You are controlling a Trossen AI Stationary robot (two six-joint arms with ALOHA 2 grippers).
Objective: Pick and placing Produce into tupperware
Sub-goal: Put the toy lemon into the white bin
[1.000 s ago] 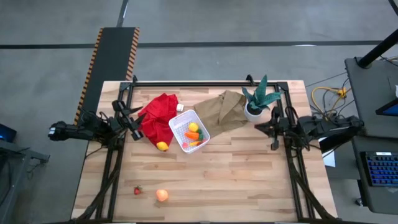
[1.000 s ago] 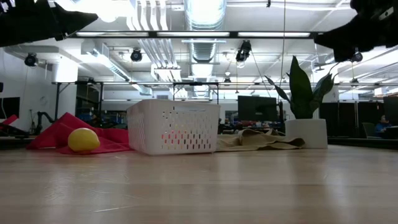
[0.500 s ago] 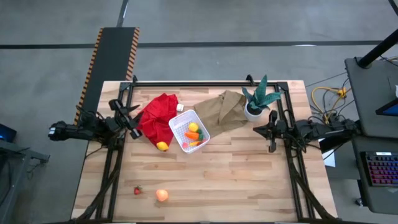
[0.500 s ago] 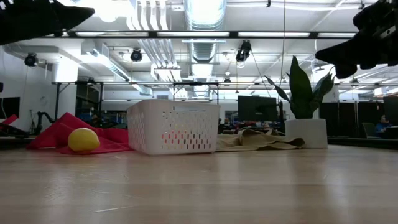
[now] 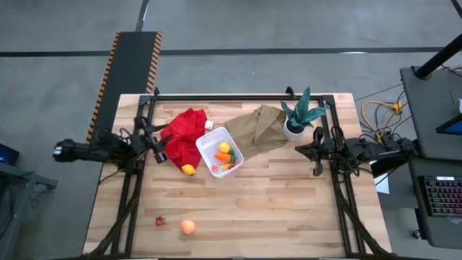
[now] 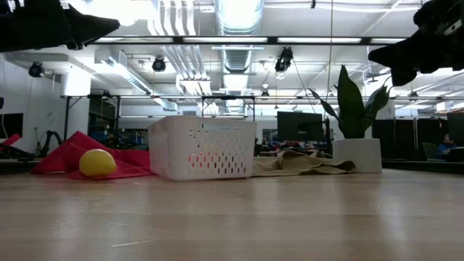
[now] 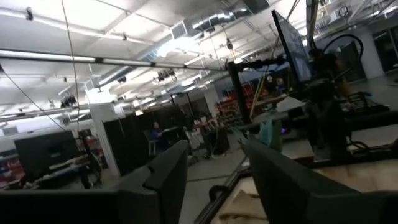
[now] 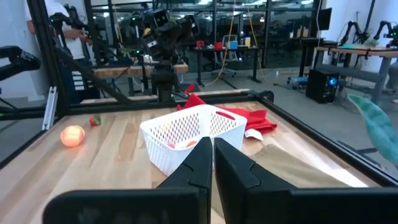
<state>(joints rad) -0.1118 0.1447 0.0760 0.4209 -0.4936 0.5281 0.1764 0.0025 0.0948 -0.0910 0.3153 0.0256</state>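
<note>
Two sets of fingers hold nothing. The left fingers (image 5: 149, 137), now drawn back toward the desk's left edge beside the red cloth (image 5: 185, 134), stand parted with a gap showing in the wrist view. The right fingers (image 5: 315, 152) are pressed together near the right edge. The basket (image 5: 219, 153) at mid-desk already contains a carrot (image 5: 222, 157) and a lemon (image 5: 224, 147). Another lemon (image 5: 188, 170) lies just beside it; a peach-coloured ball (image 5: 188, 227) and a berry (image 5: 159, 221) remain near the front edge, so picking likely resumes.

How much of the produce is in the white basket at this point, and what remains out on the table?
Done: an orange carrot and a yellow lemon lie in the white perforated basket. In hand: nothing; left gripper open, right gripper shut, both at the table's sides. Left: yellow lemon by the red cloth, peach-orange ball, small red berry.
</note>
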